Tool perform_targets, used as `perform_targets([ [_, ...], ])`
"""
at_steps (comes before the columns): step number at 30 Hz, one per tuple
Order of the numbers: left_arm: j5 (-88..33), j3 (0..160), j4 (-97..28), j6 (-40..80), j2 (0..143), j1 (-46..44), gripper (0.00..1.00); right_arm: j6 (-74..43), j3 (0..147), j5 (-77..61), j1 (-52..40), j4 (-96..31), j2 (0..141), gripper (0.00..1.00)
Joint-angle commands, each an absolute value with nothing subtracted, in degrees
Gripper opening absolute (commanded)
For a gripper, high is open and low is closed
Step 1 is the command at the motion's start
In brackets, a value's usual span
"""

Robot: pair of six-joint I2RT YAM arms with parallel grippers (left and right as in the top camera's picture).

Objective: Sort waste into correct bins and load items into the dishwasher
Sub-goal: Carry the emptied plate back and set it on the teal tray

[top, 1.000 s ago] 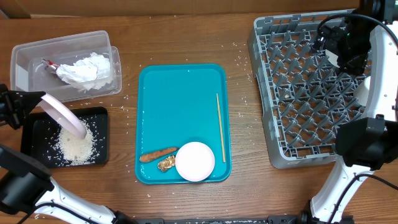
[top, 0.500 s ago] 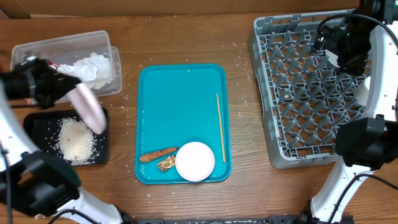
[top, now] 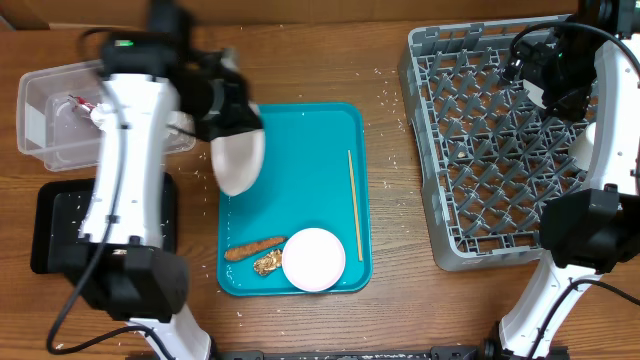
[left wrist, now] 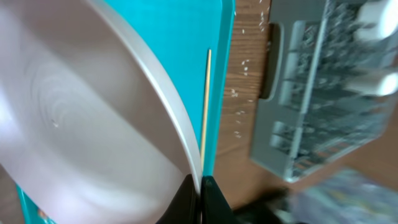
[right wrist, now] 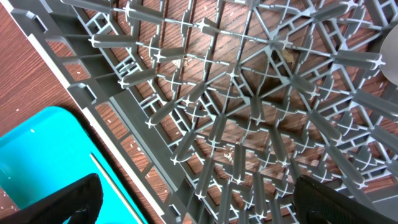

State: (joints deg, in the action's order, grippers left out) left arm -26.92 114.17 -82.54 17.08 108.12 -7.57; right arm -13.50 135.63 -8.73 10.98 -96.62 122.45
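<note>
Overhead and wrist views, one moment. My left gripper [left wrist: 200,195] was clamped on the thin rim of a white bowl [top: 240,158], one finger on either side of the edge. The bowl hung tilted in the air above the left border of the teal tray [top: 300,130], clear of the tray's surface.

On that tray lay a second white dish [top: 314,259] near the front edge. Just to its left were the golden-brown lump [top: 267,263] and the orange-brown strip [top: 254,247]. A thin wooden stick [top: 354,205] ran lengthwise along the tray's right side.

My left arm crossed over the clear tub [top: 45,120] and the black tray [top: 50,235], hiding most of what they held. A bit of crumpled napkin [top: 183,122] showed inside the tub at the arm's edge.

Loose rice grains [top: 388,100] dotted the wood between the teal tray and the grey dish rack [top: 480,150].

My right gripper [right wrist: 196,186] hovered above the rack's pegs with its jaws spread wide apart, holding nothing.
</note>
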Motion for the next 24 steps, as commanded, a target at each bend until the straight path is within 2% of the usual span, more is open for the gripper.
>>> perform_targets([
  [1,-10.50,113.86,-79.20,19.53,107.57,-15.64,0.04,-13.52,135.81,-8.38,11.00,-96.33,122.06,1.00],
  [7,5.21,112.73,-71.94,19.53,108.25,-26.96,0.08,-13.52,135.81,-8.38,11.00,-96.33,122.06,1.00],
  [10,10.22,112.44,-69.45,19.55,110.28,-30.39,0.06,-13.52,135.81,-8.38,11.00,-96.33,122.06,1.00],
  [24,8.45,112.44,-71.07,23.00,123.90,-32.01,0.04,-13.52,135.81,-8.38,11.00,-96.33,122.06,1.00],
])
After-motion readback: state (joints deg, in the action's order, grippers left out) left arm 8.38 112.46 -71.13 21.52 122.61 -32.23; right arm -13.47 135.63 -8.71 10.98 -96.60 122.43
